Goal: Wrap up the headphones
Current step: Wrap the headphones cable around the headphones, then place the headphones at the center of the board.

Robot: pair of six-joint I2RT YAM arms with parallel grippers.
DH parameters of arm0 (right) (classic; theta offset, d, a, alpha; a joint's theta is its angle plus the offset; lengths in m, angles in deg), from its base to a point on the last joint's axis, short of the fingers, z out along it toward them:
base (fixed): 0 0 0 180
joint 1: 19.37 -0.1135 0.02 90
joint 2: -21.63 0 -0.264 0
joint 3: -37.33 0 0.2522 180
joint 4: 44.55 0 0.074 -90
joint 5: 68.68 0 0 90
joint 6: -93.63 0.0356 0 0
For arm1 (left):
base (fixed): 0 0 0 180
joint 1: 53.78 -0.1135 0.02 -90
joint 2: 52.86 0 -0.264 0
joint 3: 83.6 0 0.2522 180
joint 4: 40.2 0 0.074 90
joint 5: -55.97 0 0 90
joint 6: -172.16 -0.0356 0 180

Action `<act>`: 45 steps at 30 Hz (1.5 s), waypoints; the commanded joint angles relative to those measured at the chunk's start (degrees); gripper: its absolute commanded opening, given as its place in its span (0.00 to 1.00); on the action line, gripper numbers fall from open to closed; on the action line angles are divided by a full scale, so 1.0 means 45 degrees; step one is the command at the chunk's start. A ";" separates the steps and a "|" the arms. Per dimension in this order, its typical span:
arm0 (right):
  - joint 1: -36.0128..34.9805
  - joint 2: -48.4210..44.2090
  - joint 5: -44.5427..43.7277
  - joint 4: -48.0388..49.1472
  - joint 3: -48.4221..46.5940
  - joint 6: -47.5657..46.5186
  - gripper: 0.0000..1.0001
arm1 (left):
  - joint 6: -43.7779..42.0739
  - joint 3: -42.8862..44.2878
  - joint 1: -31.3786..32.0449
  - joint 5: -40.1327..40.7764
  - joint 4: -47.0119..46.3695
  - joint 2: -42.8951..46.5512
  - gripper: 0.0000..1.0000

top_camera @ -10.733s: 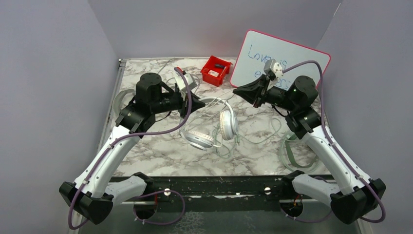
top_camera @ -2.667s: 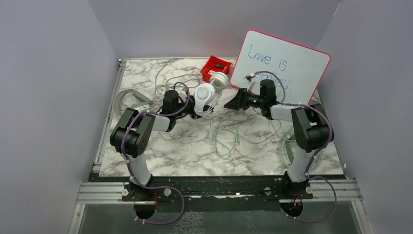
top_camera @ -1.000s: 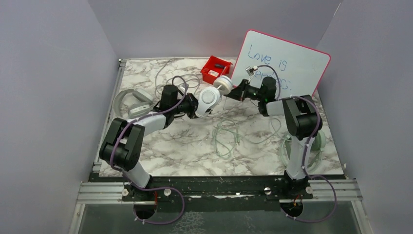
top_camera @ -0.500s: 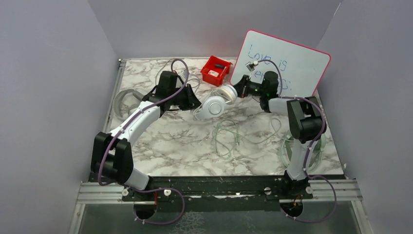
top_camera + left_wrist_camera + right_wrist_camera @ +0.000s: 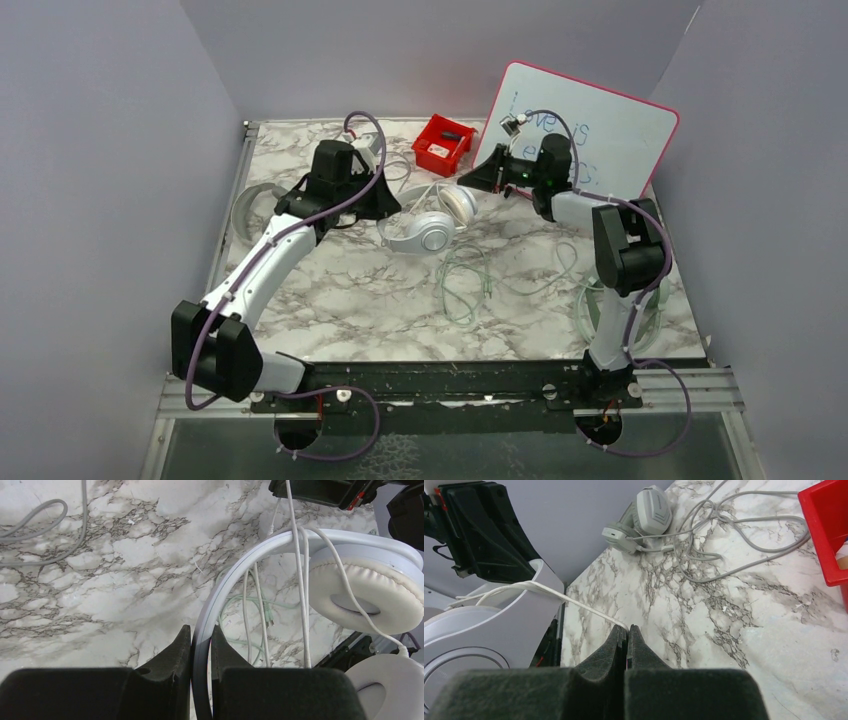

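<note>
Both arms extended inward, left jaws clamping headphones band (image 5: 207, 615), right jaws pinching cable (image 5: 589, 611).

From high behind the arm bases we look down over the whole tabletop (image 5: 350, 300). Close behind the left fingers (image 5: 175, 661) we face steeply down; behind the right fingers (image 5: 615, 651) we skim low across it toward the left wall (image 5: 574, 510). All three catch the white headphones (image 5: 430, 235).

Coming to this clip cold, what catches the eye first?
The white padded over-ear headphones held between the arms toward the table's back: the left end effector clamps their headband while the right end effector pinches their thin white cable. Behind, a pink-rimmed whiteboard with blue writing leans at the back right, a red plastic bin beside it.
</note>
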 commanded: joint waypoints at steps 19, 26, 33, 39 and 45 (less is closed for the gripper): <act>-0.1233 0.2128 -0.1401 0.2446 0.0024 0.4563 0.00 | -0.1628 0.0078 -0.0120 0.2570 -0.4055 0.3261 0.00; -0.1821 0.1977 -0.1942 0.4173 0.1120 0.6718 0.00 | -0.1091 -0.1128 -0.0120 0.3076 -0.5849 0.3612 0.00; -0.2353 0.1723 -0.2178 0.6242 0.1932 0.8994 0.00 | -0.0700 -0.3155 -0.0115 0.3678 -0.8988 0.4432 0.00; -0.2454 0.1411 -0.2646 0.6445 0.2647 0.9104 0.01 | -0.0419 -0.4555 -0.0120 0.4364 -1.0650 0.4620 0.00; -0.3010 0.1443 -0.3952 0.6132 0.3098 0.8764 0.02 | -0.0064 -0.6082 -0.0120 0.5072 -1.2009 0.4455 0.00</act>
